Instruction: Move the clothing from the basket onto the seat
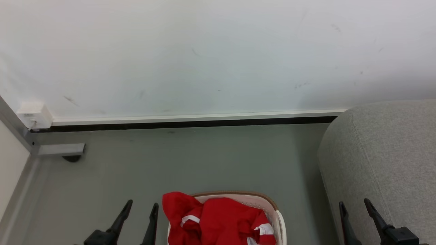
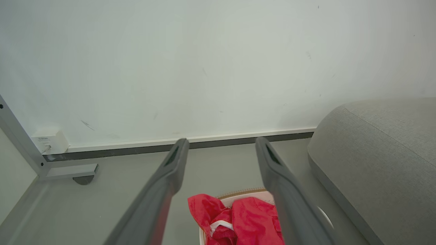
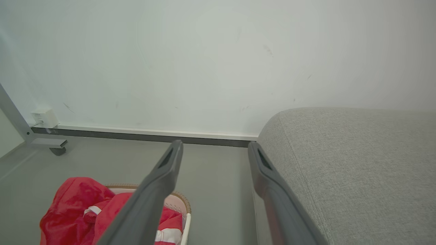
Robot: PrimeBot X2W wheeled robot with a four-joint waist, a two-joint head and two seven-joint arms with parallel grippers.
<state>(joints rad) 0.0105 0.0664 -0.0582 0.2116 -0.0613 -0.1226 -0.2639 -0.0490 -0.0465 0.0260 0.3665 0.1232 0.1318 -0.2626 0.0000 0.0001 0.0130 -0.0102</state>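
Note:
Red clothing [image 1: 218, 219] with white stripe bands is heaped in the white basket [image 1: 277, 217] at the bottom middle of the head view, one fold hanging over the basket's left rim. The clothing [image 2: 245, 219] and basket [image 2: 238, 196] also lie below my left fingers, and the clothing [image 3: 78, 207] sits at the lower left of the right wrist view. The grey seat [image 1: 381, 163] fills the right side. My left gripper [image 1: 141, 206] stands open just left of the basket, holding nothing. My right gripper [image 1: 354, 204] stands open in front of the seat's edge, apart from the basket.
A white wall with a baseboard [image 1: 190, 119] runs across the back. A grey metal frame foot with a caster [image 1: 64, 151] and a white box [image 1: 35, 115] sit at the far left. Grey floor [image 1: 190, 160] stretches between basket and wall.

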